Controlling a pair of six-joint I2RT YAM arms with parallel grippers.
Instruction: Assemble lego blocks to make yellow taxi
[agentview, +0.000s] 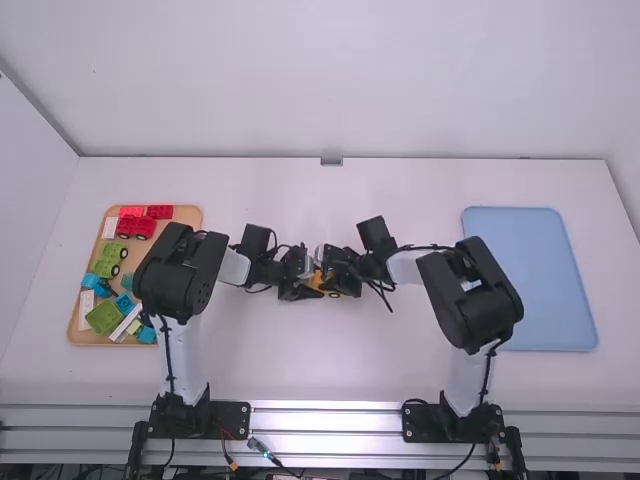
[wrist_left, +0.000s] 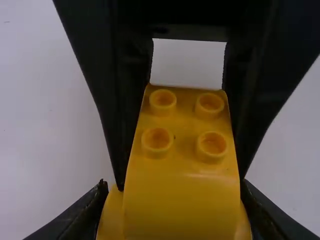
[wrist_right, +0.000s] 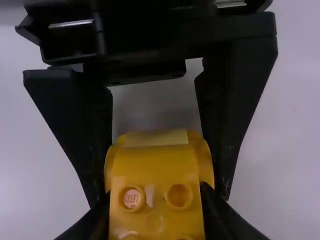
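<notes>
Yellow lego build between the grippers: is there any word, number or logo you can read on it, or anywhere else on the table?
One word I can quote: LEGO.
Yellow lego build: marking on one stud in the right wrist view, reading LEGO.
Its top studs in the left wrist view: none legible.
Wooden-coloured tray, its blocks, and blue tray: none legible.

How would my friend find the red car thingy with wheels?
In the high view, a tan tray lies at the left of the white table. Near the tray's far edge sits a red car base with black wheels. The red blocks just beyond it show no wheels, and the wheeled piece nearer the camera is green.
</notes>
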